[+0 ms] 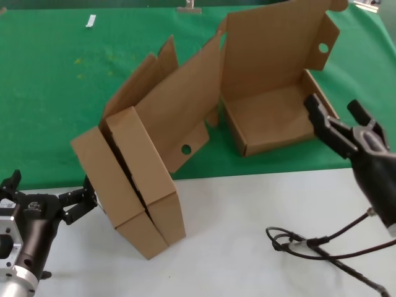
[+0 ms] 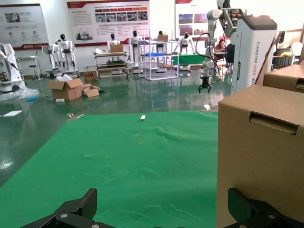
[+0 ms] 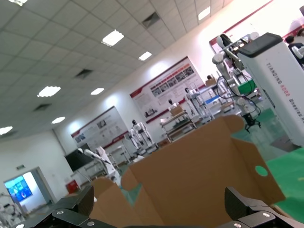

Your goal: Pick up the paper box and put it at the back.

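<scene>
Three brown paper boxes show in the head view. One (image 1: 272,117) stands open on the green cloth (image 1: 55,111) at the back right, lid upright. Two others (image 1: 133,185) lean tilted together at centre-left, across the edge between cloth and white table, lids (image 1: 179,105) open. My right gripper (image 1: 334,106) is open and empty, hovering at the open box's right wall; its wrist view (image 3: 159,209) faces the lid (image 3: 199,175). My left gripper (image 1: 49,192) is open and low at the left, one finger (image 1: 83,201) at the leaning box's side (image 2: 259,156).
A black cable (image 1: 309,241) loops on the white table (image 1: 247,210) at the front right. A small white piece (image 1: 91,21) and a metal clip (image 1: 189,7) lie at the cloth's far edge. Bare green cloth stretches at the back left.
</scene>
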{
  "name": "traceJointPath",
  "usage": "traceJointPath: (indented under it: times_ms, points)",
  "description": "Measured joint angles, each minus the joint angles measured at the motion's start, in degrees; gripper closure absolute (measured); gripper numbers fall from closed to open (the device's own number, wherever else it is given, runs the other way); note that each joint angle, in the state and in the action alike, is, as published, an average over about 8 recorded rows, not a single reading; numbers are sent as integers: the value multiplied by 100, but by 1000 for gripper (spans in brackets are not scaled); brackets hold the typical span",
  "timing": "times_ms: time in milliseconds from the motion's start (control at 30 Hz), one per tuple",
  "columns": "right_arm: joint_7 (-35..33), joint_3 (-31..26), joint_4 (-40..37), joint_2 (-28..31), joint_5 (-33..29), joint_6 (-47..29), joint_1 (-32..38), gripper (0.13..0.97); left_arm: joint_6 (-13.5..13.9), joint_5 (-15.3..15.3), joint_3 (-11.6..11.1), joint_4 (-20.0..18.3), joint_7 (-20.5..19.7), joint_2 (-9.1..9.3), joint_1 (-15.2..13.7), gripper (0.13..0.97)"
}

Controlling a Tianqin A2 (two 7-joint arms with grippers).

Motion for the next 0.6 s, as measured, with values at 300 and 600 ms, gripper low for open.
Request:
traceJointPath:
  times_ms: [300, 600]
  points:
    - [-45, -314, 228, 156, -111, 547, -245, 129, 0, 0, 0, 0, 0, 0, 0, 132]
    - [-88, -659, 487, 323, -228, 1152, -522, 129, 0, -1, 0, 0, 0, 0, 0, 132]
